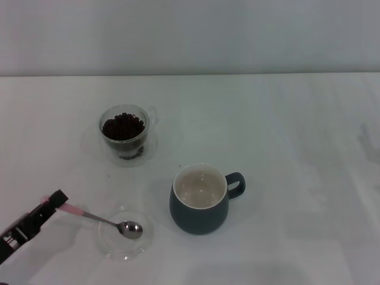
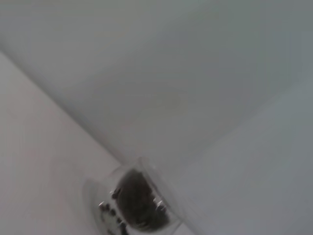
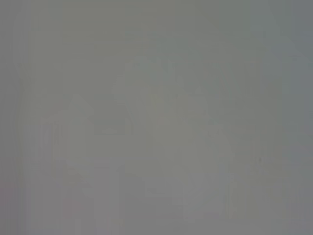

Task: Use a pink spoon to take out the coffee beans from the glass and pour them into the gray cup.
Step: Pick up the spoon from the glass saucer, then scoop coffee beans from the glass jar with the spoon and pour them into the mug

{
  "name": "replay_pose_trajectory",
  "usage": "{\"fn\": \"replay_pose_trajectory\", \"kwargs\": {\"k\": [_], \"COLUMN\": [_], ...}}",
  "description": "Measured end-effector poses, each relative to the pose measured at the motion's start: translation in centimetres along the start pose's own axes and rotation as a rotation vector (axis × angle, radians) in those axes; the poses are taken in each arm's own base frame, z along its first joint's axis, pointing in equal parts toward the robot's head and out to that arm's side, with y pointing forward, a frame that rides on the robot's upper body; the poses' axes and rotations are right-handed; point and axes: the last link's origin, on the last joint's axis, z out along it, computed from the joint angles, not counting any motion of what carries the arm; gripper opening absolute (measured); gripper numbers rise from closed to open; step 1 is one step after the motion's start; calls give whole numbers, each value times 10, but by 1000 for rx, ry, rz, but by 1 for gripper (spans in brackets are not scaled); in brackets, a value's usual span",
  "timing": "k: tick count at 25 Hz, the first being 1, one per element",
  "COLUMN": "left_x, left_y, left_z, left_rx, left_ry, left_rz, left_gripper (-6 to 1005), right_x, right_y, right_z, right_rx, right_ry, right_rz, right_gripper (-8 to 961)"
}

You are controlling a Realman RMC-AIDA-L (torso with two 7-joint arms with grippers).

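Note:
My left gripper (image 1: pixel 58 202) is at the front left, shut on the pink handle of the pink spoon (image 1: pixel 101 219). The spoon's silver bowl rests in a flat clear round dish (image 1: pixel 124 246). The glass (image 1: pixel 124 133) stands at the back left, filled with coffee beans (image 1: pixel 123 126); it also shows in the left wrist view (image 2: pixel 134 203). The gray cup (image 1: pixel 200 199) stands in the middle, cream inside, empty, its handle pointing right. My right gripper is out of view; the right wrist view shows only a blank grey surface.
The white table (image 1: pixel 297 148) stretches wide to the right and behind the cups. A pale wall (image 1: pixel 190 35) runs along the table's far edge.

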Motion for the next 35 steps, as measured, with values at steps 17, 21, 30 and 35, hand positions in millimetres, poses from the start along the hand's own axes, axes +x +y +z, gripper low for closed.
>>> {"fn": "replay_pose_trajectory", "kwargs": {"k": [17,21,30,35], "left_x": [58,107,165,168], "left_y": [7,6,2,4], "left_z": [-18,-3,52,86], "left_rx": [-71,-69,3,35], "left_ry": [193,238,195,121], "left_rz": [21,108,142,159], "left_gripper": [139,138,138,140], "right_x": [1,0,-1,-3], "right_y": [-4,-2,7,10], "right_z": [-3,-4,-2,-2], "right_rx": [13,7,-5,-6], "right_ry": [3,-3,-14,-25], "right_rz": [-7,-2,29,47], "right_gripper": [876,876,876,876]}}
